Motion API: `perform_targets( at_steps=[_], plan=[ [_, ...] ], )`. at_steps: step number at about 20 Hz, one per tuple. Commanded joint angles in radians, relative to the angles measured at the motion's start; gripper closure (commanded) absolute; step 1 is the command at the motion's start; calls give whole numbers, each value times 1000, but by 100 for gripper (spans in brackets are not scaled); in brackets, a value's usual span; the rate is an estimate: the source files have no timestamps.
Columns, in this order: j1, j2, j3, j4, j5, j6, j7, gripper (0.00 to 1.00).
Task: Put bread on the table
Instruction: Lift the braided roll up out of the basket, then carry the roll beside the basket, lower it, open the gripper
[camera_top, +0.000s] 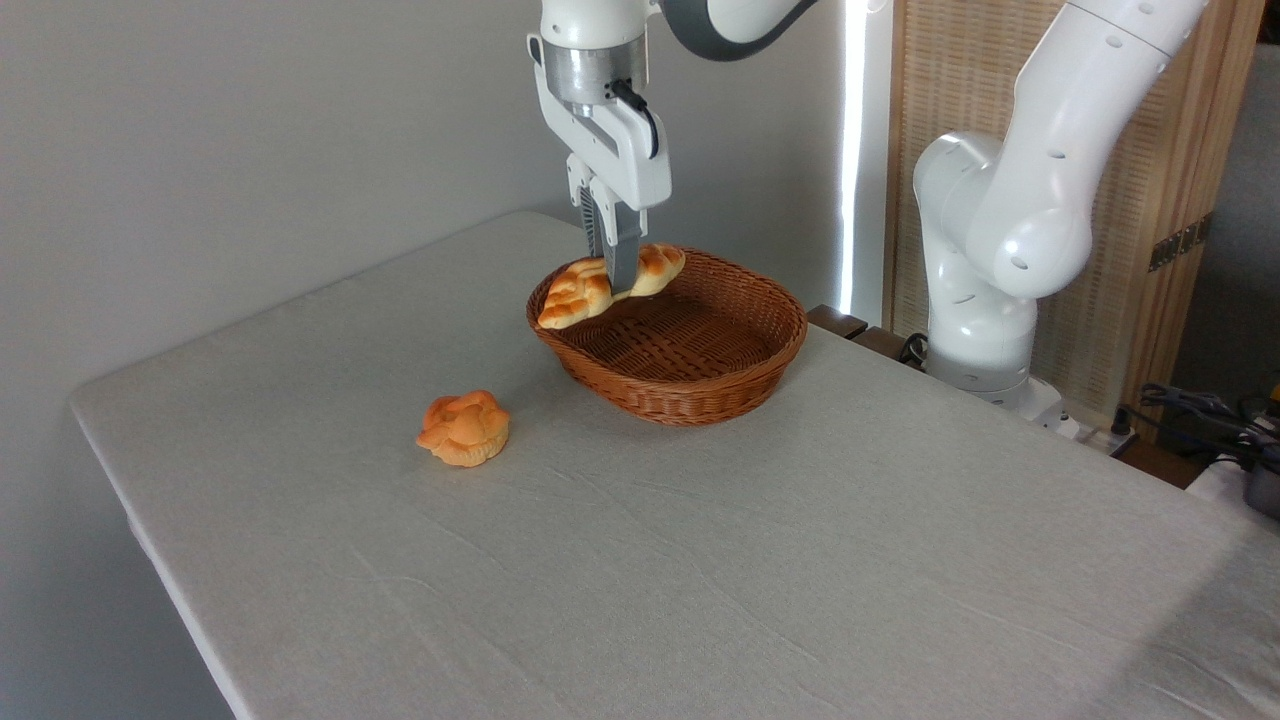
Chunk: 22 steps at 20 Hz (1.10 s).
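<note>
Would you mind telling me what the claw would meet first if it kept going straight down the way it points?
The claw already grips the bread; going straight down, it would probably meet the basket, its near-left rim or floor, though depth is unclear.

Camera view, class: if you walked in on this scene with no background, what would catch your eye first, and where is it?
First, the white arm's gripper coming down from the top, shut on a braided golden loaf of bread held at the far-left rim of the brown wicker basket, which otherwise looks empty. Next, a small orange bun sitting alone on the grey cloth-covered table, left of and nearer than the basket.
</note>
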Motion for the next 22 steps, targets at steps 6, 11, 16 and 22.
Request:
perform_targets(
  at_steps=[6,11,16,22],
  plan=[
    [-18,91,139,117,83,-32,-8,82],
    [11,214,165,223,88,20,5,77],
    [43,345,147,228,118,141,6,71],
    [129,452,44,227,143,219,0,40]
  ],
)
